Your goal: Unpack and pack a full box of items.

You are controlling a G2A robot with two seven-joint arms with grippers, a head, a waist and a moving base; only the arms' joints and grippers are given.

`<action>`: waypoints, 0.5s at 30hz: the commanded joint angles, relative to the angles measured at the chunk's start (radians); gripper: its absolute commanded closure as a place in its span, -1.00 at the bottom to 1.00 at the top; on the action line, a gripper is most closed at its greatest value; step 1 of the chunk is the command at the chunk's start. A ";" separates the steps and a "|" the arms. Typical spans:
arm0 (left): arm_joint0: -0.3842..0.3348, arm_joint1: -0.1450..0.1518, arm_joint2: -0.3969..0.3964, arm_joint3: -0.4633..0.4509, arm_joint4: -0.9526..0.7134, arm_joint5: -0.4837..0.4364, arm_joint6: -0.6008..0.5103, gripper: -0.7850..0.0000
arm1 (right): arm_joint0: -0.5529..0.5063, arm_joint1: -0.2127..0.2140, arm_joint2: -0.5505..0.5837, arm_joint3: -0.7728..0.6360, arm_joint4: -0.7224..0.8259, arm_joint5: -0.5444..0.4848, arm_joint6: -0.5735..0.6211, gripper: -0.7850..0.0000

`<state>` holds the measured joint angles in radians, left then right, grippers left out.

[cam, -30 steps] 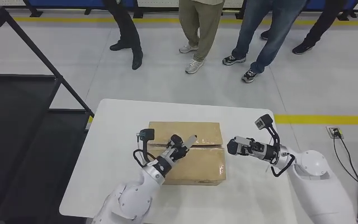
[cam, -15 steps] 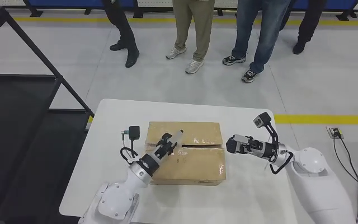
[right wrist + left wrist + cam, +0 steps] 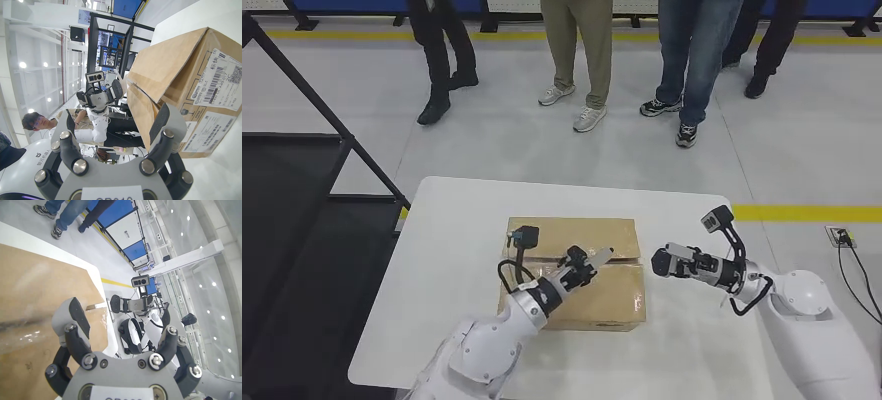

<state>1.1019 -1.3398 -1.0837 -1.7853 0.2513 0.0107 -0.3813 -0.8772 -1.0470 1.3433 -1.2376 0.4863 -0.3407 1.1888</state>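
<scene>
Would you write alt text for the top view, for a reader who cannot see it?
A cardboard box lies on a white table. The left gripper, open, is over the middle of the box's top; the right gripper, open, is just off the box's end.

Bright light from round white ceiling lamps (image 3: 214, 283) at upper right of the left wrist view. Glare glints on the brown cardboard box (image 3: 47, 294). Wrist-view edges bow.
</scene>
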 commanded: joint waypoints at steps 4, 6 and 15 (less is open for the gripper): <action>-0.011 -0.005 0.030 0.003 0.015 0.001 0.001 -1.00 | -0.004 0.002 0.000 -0.002 0.003 0.000 0.001 -1.00; -0.016 -0.008 0.042 0.004 0.025 0.002 0.009 -1.00 | -0.003 0.002 -0.001 -0.001 0.005 0.001 0.002 -1.00; 0.000 -0.009 0.028 -0.061 0.047 -0.018 0.055 -1.00 | -0.004 0.004 -0.004 0.010 0.013 -0.006 0.004 -1.00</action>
<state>1.0923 -1.3504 -1.0387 -1.8254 0.3021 -0.0046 -0.3445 -0.8814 -1.0431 1.3399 -1.2288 0.4985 -0.3469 1.1916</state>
